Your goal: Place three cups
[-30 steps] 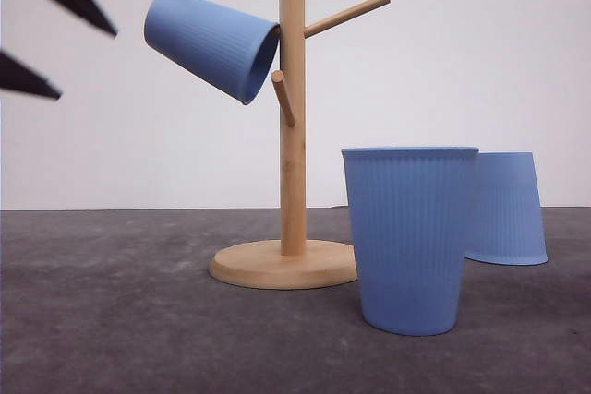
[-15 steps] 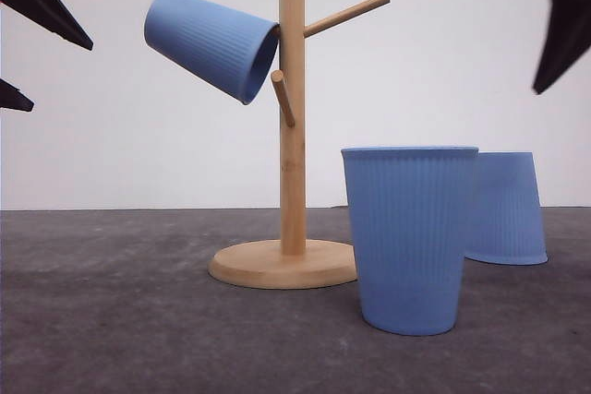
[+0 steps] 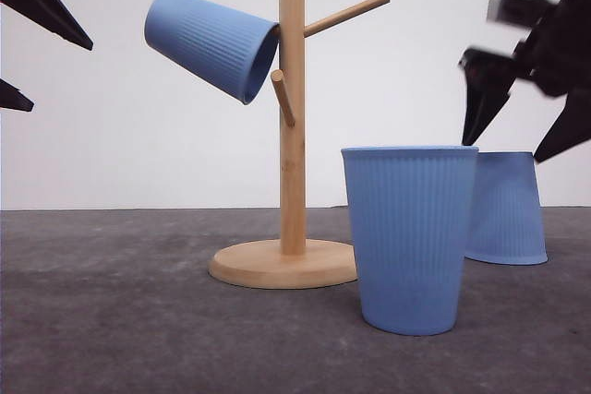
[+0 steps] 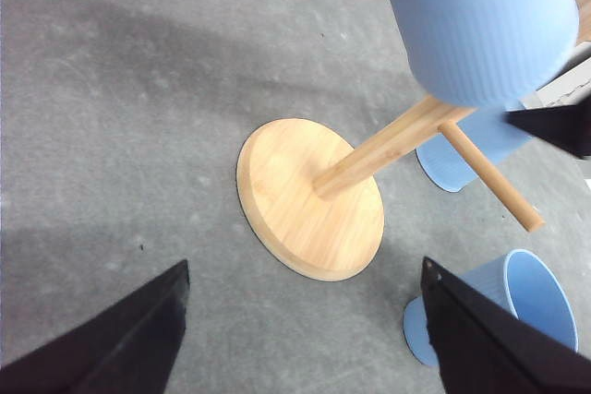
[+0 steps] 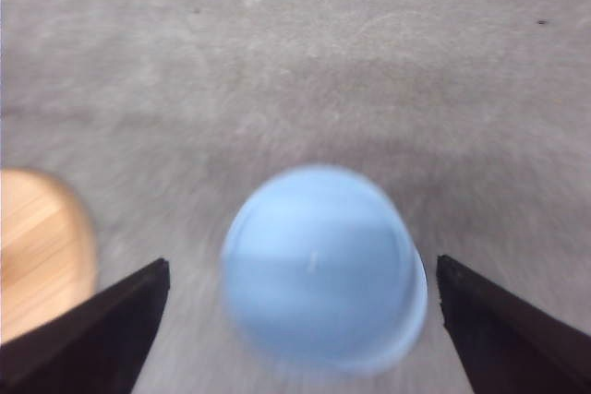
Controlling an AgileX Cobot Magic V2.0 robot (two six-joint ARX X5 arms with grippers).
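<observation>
Cups: one (image 3: 211, 44) hangs on the wooden rack (image 3: 292, 136) at 10 o'clock, one (image 3: 409, 237) upright near 4, one (image 3: 506, 208) upside down behind. Right gripper (image 5: 300, 320) hovers above it, jaws apart; left gripper (image 4: 305, 339) open too. Looks light, ribbed sides should grip fine.

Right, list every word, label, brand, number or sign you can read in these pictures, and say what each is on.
None: no readable text.
The three cups, hung, upright and upside down, carry only ribbing.
The wooden rack is bare wood.
The grey table is unmarked.
</observation>
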